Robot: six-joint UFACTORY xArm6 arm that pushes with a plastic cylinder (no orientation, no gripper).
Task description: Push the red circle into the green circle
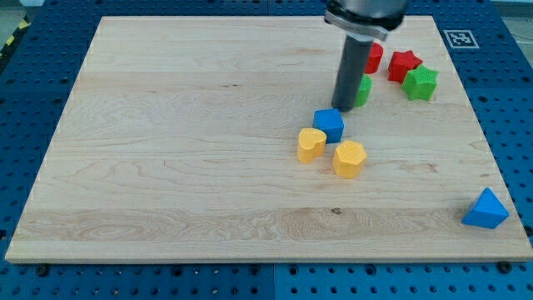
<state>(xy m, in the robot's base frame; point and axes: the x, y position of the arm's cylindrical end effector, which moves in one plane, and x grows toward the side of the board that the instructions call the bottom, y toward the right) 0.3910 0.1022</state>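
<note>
The red circle [376, 57] sits near the view's top right, partly hidden behind my rod. The green circle [363, 88] lies just below it, also partly hidden by the rod; the two look close or touching. My tip [342, 107] rests on the board just left of the green circle and just above the blue cube [330, 124].
A red star [405, 64] and a green star [420, 82] lie right of the circles. Two yellow blocks [311, 143] [349, 158] sit below the blue cube. A blue triangle [485, 209] is at the board's bottom right edge.
</note>
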